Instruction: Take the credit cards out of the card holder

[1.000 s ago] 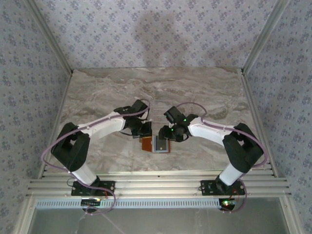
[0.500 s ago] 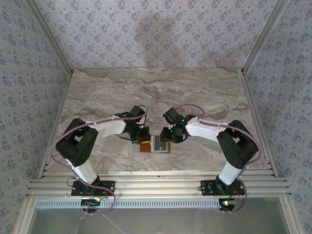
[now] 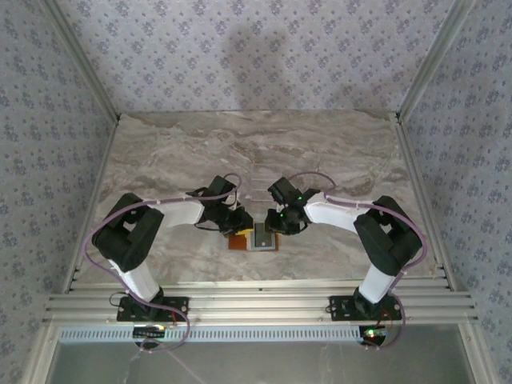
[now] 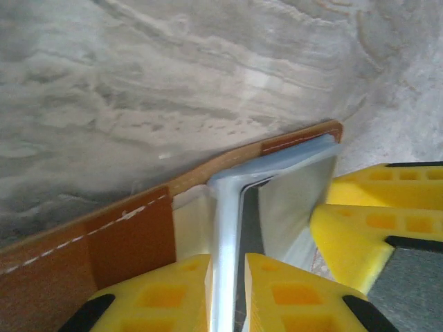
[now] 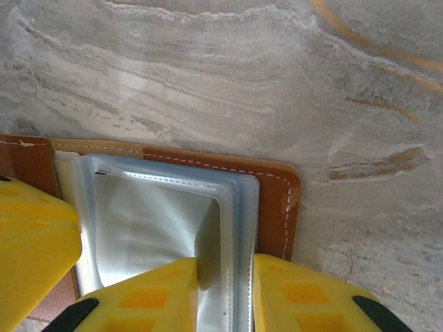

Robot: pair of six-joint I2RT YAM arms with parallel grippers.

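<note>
Since the card holder [image 3: 239,240] is lying open on the marble surface [image 3: 176,160] between the two arms, each arm is working it from its own side. The left fingers [image 4: 180,290] are clamping the pale inner leaf [image 4: 225,228], which is standing on edge, probably to pin the holder and keep a pocket spread. The right fingers [image 5: 297,290] are pinching the clear sleeves [image 5: 239,200] near the stitched brown border, likely to part them. A dark strip beside the leaf may be one of the credit cards tucked inside, though I cannot tell. No card is lying out on the surface, so the pulling is not yet done.
</note>
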